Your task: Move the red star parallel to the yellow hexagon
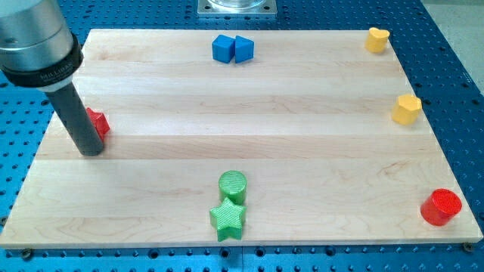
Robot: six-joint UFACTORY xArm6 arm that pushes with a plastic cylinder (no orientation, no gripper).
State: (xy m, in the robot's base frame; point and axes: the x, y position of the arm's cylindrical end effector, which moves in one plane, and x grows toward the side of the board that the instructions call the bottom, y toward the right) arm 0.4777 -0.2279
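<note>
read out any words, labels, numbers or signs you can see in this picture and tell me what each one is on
One faint printed line on the grey collar above my rod: too small and blurred to read.
No text on the wooden board, on the red star beside my tip, or on the other blocks.

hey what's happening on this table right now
A robot arm's rod is pushing blocks around a wooden board. My tip sits at the view's left edge, right against the red star, which is partly hidden behind the rod. The two yellow blocks sit far off at the view's right, and the star is already about level with the hexagon.
</note>
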